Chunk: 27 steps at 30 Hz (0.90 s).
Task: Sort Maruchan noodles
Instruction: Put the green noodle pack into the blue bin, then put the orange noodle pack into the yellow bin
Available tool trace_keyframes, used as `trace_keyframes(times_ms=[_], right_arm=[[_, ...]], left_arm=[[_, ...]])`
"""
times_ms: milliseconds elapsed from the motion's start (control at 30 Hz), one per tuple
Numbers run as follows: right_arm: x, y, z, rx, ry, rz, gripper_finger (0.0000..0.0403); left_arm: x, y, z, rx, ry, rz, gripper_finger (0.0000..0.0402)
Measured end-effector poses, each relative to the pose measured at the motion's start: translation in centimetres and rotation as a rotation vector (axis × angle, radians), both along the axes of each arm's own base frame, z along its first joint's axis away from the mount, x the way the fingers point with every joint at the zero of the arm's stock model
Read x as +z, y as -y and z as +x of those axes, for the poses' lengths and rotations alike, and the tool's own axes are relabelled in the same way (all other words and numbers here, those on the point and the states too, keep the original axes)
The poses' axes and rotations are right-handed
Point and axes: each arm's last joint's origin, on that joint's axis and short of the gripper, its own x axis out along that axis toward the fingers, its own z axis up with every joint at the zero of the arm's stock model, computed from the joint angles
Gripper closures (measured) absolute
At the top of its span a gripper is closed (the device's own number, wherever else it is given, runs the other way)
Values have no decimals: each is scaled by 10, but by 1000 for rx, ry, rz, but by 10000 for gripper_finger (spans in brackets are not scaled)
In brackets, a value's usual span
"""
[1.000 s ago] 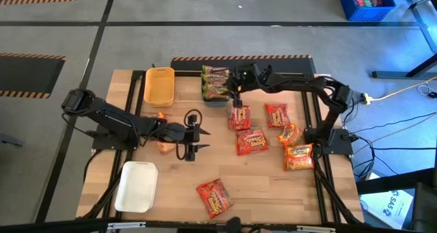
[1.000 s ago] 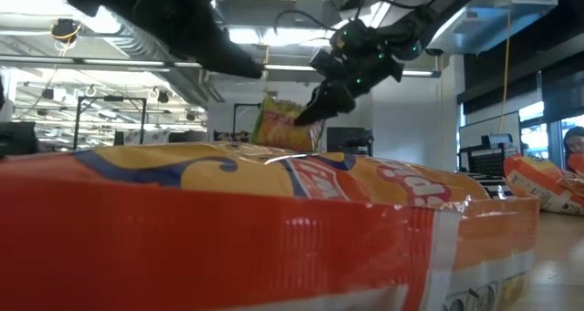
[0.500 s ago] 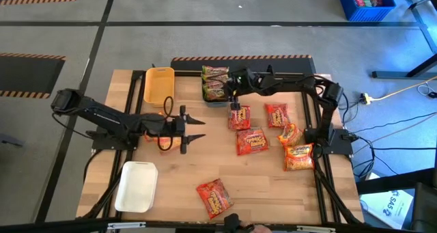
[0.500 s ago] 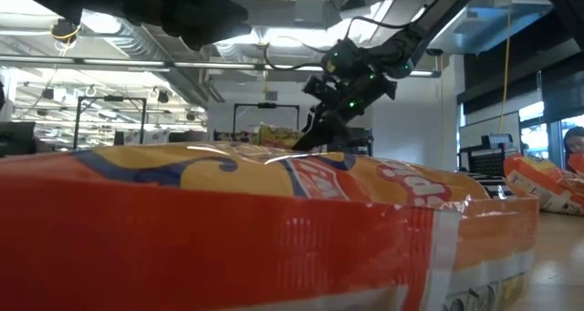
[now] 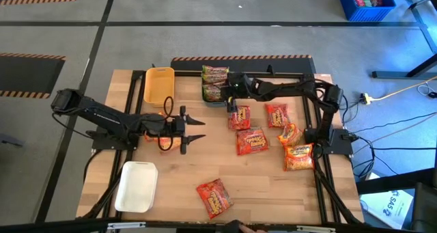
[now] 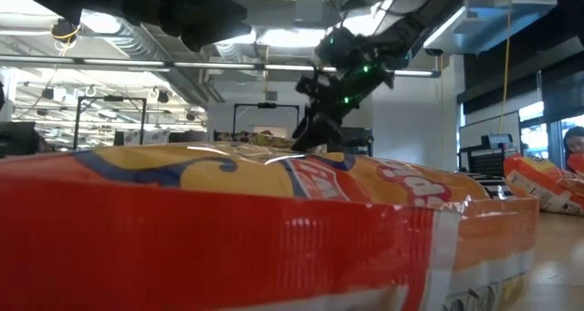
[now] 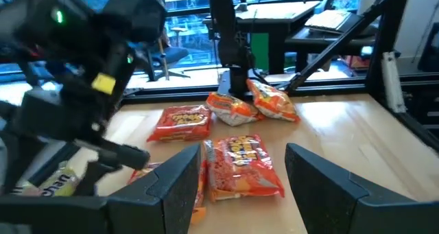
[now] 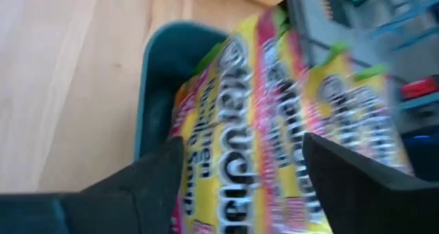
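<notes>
green-edged packets | stacked in tray (far edge) | red packets | scattered flat

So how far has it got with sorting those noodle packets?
Early on. Green-edged packets already lie in the blue-grey tray, where the right gripper hangs with its fingers open. The left gripper, open and empty, waits mid-table. Red packets lie loose on the table; the yellow tray and white tray look empty.

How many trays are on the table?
3. The yellow tray sits at the far left, the white tray near the front left, and the blue-grey tray, mostly hidden under green-edged noodle packets, is at the far middle.
</notes>
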Motion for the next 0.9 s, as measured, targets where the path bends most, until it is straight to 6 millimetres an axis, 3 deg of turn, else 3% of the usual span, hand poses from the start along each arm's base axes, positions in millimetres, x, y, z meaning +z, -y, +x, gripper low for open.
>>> trace_keyframes(times_ms=[233,333,467,700,900], right_arm=[[55,-45,-16,-12,-9,-80,98],[79,-67,-38,-98,-42,-41,98],[99,-92,-81,-205,-68,148,98],[87,-131,-145,-199,28,316,97],[56,-152,-169,-104,121,451,97]], left_arm=[[-1,1,0,-12,-4,-13,193],[-1,2,0,-37,-4,-22,193],[-4,3,3,-35,-9,-31,193],[-28,5,18,-23,-79,-63,193],[-47,9,36,-9,-106,-137,193]])
